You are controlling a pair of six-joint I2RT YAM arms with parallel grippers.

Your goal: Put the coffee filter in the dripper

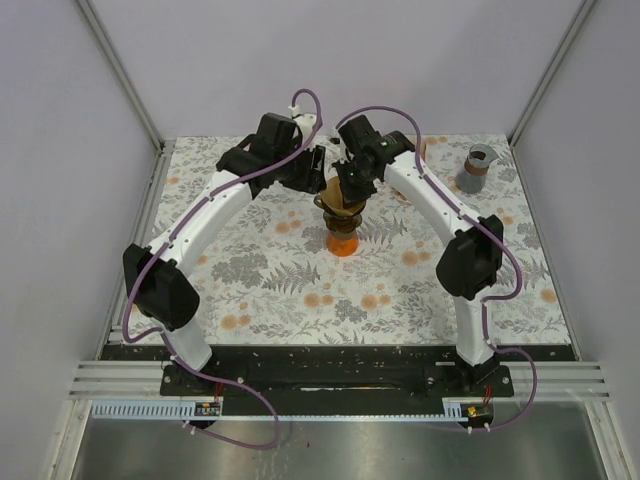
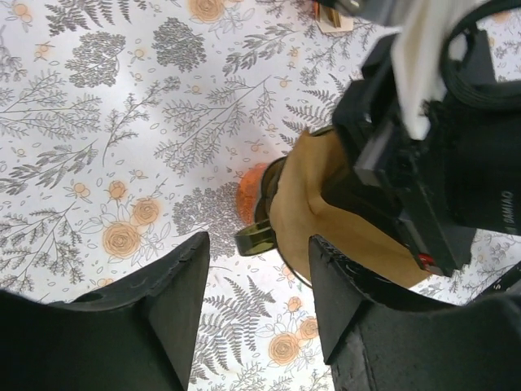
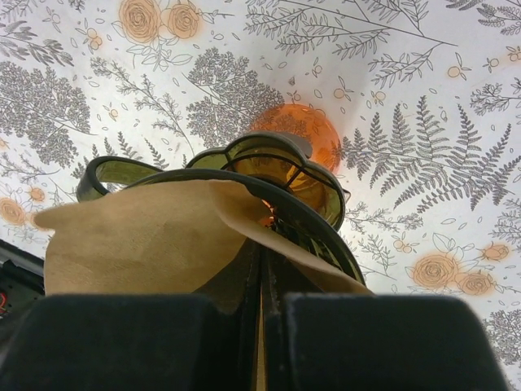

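The coffee filter (image 3: pixel 146 236), pinched by the closed right gripper (image 3: pixel 262 326), should be pushed softly down into the dripper (image 3: pixel 277 163) while the left gripper (image 2: pixel 259 244) is held open.

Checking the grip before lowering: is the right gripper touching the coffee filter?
Touching. The right wrist view shows the right gripper shut on the coffee filter.

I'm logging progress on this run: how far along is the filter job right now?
Done: the coffee filter is at the dripper, draped over its rim. In hand: the right gripper pinches the filter's edge; the left gripper is open, holding nothing. Left: seat the filter down in the cone and release it.
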